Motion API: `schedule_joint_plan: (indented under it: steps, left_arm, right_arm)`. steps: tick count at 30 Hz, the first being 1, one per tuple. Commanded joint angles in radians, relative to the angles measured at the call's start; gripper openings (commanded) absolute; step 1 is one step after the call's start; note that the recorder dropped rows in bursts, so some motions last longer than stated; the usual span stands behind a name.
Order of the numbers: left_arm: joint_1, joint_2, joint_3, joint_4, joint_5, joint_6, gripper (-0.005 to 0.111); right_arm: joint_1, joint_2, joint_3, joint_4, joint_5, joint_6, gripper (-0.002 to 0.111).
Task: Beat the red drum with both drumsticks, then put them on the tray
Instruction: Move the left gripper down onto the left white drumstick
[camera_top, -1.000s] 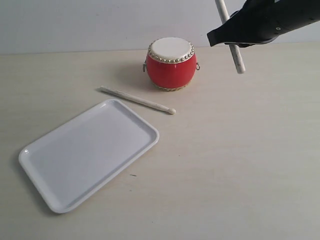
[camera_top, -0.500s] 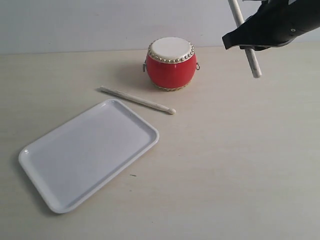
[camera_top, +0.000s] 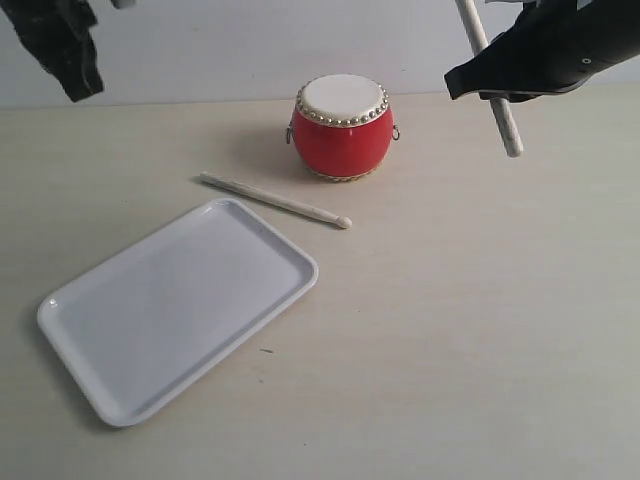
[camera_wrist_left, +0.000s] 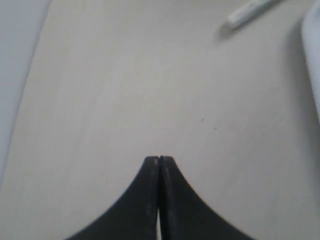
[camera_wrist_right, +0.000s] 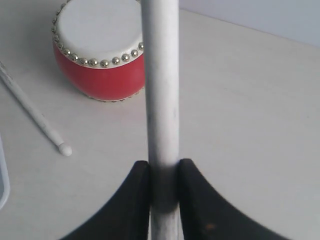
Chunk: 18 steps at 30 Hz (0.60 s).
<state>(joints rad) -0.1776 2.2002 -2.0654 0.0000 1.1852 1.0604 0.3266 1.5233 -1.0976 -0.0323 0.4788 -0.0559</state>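
The red drum (camera_top: 342, 127) stands upright at the back middle of the table, also in the right wrist view (camera_wrist_right: 97, 55). One drumstick (camera_top: 272, 199) lies flat between the drum and the white tray (camera_top: 95, 392). My right gripper (camera_top: 468, 80) is shut on the other drumstick (camera_top: 503, 118) (camera_wrist_right: 160, 100), held steeply in the air to the right of the drum. My left gripper (camera_top: 72, 72) hangs high at the back left, shut and empty (camera_wrist_left: 159, 159). In the left wrist view an end of the lying drumstick (camera_wrist_left: 247, 11) and the tray's edge (camera_wrist_left: 312, 60) show.
A pale wall runs behind the table. The tabletop is light wood, bare to the right and front of the tray.
The left gripper has come into view at the upper left. One second ago the right gripper and its drumstick were nearer the drum; they moved right and have held still since.
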Motion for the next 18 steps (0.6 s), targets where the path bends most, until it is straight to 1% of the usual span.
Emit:
schedule_joint_plan:
  steps: [1, 2, 4, 6, 11, 13, 15, 18]
  left_arm:
    - [-0.067, 0.062, -0.015, 0.0, -0.022, 0.34, 0.0]
    - [-0.078, 0.077, -0.015, 0.0, -0.03, 0.384, 0.0]
    - [-0.095, 0.099, -0.015, 0.005, -0.045, 0.412, 0.0]
    - [-0.106, 0.119, -0.015, 0.0, -0.065, 0.424, 0.004]
    - [-0.127, 0.159, -0.015, -0.013, -0.098, 0.427, 0.031]
    - [-0.133, 0.168, -0.015, -0.022, -0.099, 0.427, 0.038]
    - [-0.14, 0.178, -0.015, -0.022, -0.1, 0.427, 0.041]
    - [-0.153, 0.198, -0.015, -0.022, -0.12, 0.427, 0.041]
  right_arm:
    - [-0.004, -0.009, 0.002, 0.0, -0.008, -0.002, 0.0]
    - [-0.004, -0.009, 0.002, 0.0, -0.008, -0.002, 0.0]
    - [-0.004, -0.009, 0.002, 0.0, -0.008, -0.002, 0.0]
    - [-0.004, -0.009, 0.002, 0.0, -0.008, -0.002, 0.0]
    - [-0.004, -0.009, 0.002, 0.003, -0.012, -0.002, 0.0]
    - [-0.004, -0.009, 0.002, 0.006, -0.017, -0.002, 0.0]
    - [-0.004, -0.009, 0.002, 0.006, -0.02, -0.002, 0.0]
    - [-0.004, -0.009, 0.002, 0.006, -0.018, -0.002, 0.0]
